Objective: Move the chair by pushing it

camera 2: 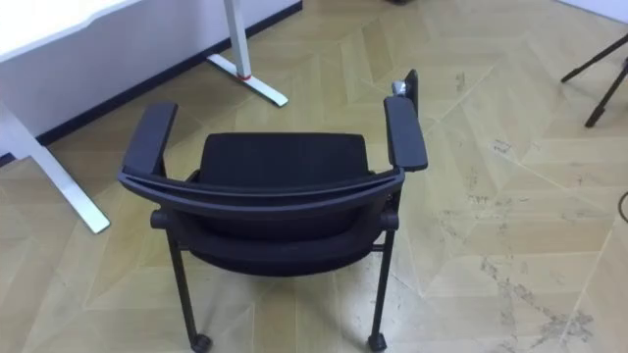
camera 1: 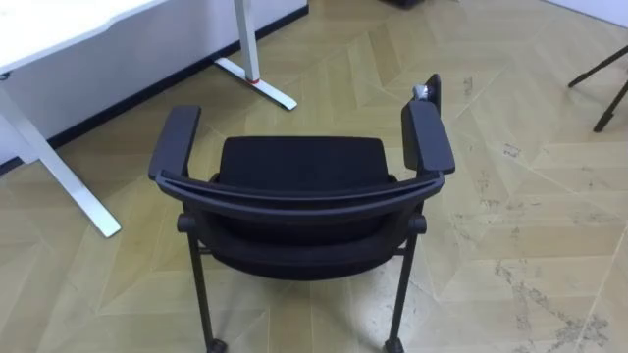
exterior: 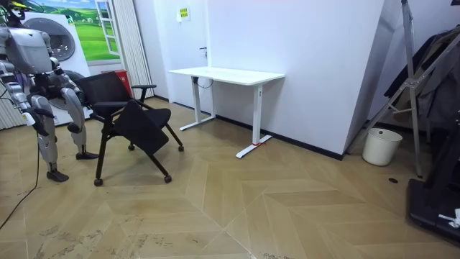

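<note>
Wood floor [camera 1: 520, 88] | black chair [camera 1: 299, 169] near white desk [exterior: 227, 75] | robot hand state: cannot tell

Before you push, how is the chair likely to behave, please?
The chair has casters on a smooth wood floor, so it should probably roll easily. Its thin frame suggests it is fairly light. Pushed high on the backrest, it might tip.

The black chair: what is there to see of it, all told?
The chair is all black: fabric-looking seat, curved backrest, two padded armrests, thin metal-looking legs on small castors. It stands upright on the wooden floor, facing past the white desk, the robot close behind it.
</note>
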`<state>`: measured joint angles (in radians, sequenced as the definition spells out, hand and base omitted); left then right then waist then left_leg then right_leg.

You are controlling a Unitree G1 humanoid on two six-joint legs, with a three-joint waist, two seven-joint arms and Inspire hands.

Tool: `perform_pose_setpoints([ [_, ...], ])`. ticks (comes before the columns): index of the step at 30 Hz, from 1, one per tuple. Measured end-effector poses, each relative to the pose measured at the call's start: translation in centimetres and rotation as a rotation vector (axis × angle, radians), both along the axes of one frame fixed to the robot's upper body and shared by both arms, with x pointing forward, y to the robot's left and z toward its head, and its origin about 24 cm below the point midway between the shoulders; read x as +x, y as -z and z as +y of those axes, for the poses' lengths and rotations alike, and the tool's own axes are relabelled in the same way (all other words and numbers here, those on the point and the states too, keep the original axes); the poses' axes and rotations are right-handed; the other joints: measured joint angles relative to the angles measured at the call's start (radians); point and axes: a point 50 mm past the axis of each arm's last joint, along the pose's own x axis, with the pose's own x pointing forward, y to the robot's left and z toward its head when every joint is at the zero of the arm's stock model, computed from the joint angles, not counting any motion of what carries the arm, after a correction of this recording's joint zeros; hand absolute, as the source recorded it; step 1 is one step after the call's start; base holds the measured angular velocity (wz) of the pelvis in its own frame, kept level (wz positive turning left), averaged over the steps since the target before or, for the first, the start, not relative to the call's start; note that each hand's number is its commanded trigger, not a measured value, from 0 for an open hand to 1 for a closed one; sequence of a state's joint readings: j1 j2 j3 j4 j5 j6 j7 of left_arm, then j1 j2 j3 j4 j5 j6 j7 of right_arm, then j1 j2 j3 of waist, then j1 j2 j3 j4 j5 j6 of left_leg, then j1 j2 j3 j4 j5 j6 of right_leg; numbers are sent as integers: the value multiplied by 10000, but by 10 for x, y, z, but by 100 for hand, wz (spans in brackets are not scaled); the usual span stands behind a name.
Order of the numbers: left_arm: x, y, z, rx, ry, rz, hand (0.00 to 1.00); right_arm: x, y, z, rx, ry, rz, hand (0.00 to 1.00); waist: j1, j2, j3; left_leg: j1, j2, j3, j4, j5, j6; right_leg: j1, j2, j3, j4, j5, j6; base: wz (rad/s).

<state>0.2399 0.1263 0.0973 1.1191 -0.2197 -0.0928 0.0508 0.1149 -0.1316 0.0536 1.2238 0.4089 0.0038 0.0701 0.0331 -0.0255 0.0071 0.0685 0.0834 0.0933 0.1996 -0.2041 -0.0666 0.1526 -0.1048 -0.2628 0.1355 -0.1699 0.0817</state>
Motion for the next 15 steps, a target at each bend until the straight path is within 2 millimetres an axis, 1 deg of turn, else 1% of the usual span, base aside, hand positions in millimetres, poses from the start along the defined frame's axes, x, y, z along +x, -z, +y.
perform_pose_setpoints([
  [1, 0, 0, 0, 61, 121, 42, 0, -2, 0, 0, 3, 31, 65, 0, -2, 39, 29, 31, 0, -4, 1, 0, 0, 12, 0, 1, -6, 0, 0, 0],
  [2, 3, 0, 0, 113, 159, -1, 0, -1, 0, 0, 31, 30, 61, 0, -6, 41, 34, 58, 0, -5, 0, 0, 0, 36, 0, 0, -8, -3, 4, 0],
  [6, 3, 0, 0, 269, 143, 42, 0, 2, 0, 0, 34, -52, 30, 0, 5, 35, 38, 50, 1, 5, -34, -1, -1, 38, 0, 16, -7, -10, 6, 0],
  [7, 5, 0, 0, 304, 149, 21, 0, 2, 0, 0, 33, -40, 18, 0, -64, 35, 39, 33, -2, -11, -38, -1, 0, 41, 0, 5, -13, -11, 7, 0],
  [10, 0, 0, 1, 330, 82, 132, 0, 2, 0, 0, 68, 127, -25, 0, -39, 27, 29, -9, -8, -48, 9, 0, 0, 46, 1, -7, -13, -11, 6, 4],
  [12, -3, 0, 2, 396, 162, 212, 0, 2, 0, -1, 63, 189, -32, 0, -30, 2, -10, -41, -22, -125, 43, 1, 0, 54, 0, -57, -3, -11, 7, 9],
  [13, -5, 0, 2, 434, 133, 260, 0, 3, 0, -1, 52, 189, -45, 0, 15, 23, -30, -40, -22, -137, 42, 1, -1, 59, 0, -71, -2, -11, 7, 5],
  [15, -8, -1, 3, 554, 59, 366, 0, 2, 0, -1, 40, 197, -22, 0, 40, 14, -21, -35, -22, -141, 42, 1, 0, 66, -3, -102, -3, -11, 7, 2],
])
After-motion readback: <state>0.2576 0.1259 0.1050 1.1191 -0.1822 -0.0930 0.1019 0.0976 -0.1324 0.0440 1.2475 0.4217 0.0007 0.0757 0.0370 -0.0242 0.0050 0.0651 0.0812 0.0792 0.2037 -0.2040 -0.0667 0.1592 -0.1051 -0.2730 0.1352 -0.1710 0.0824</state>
